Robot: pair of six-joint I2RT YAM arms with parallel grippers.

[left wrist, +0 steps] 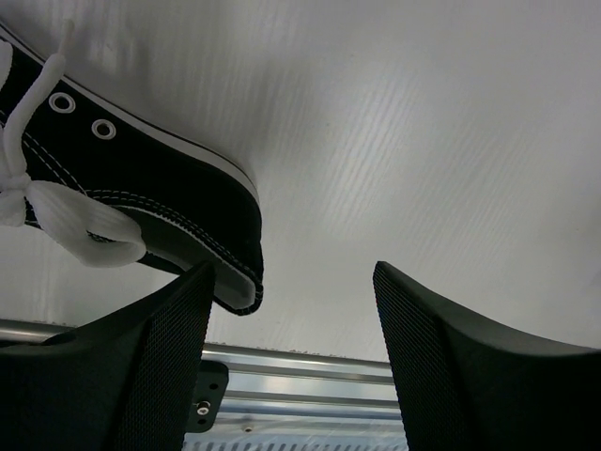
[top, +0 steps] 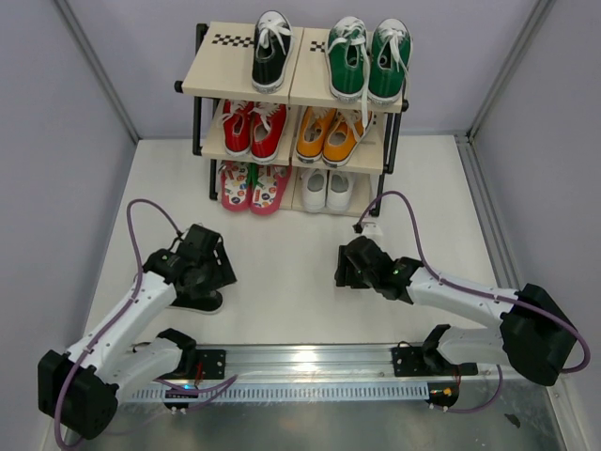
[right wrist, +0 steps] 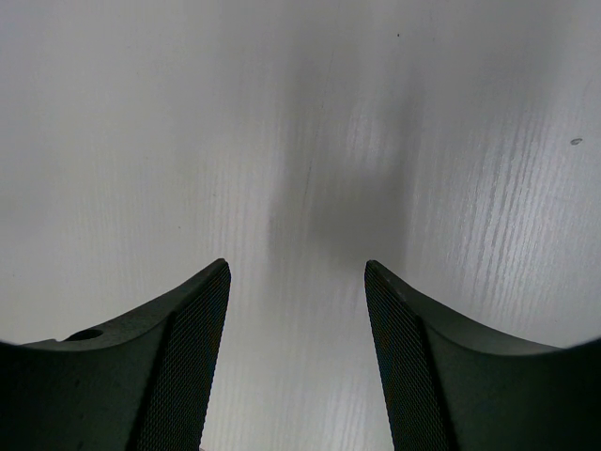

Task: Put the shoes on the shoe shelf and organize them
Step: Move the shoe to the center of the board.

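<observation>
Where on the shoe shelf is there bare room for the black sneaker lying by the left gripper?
Only the top tier's left board, left of the shelved black sneaker. Crowded: green sneakers fill the right board; red sneakers, orange sneakers, flip-flops and white shoes fill the lower tiers.

Left arm [top: 122,324]: bent, reaching from the near left corner of the table [top: 282,291] toward its middle. Left gripper [left wrist: 293,277]: pointing down, jaws apart, nothing between them. Right arm [top: 460,289]: stretched low from the near right corner. Right gripper [right wrist: 296,272]: jaws apart, empty.
</observation>
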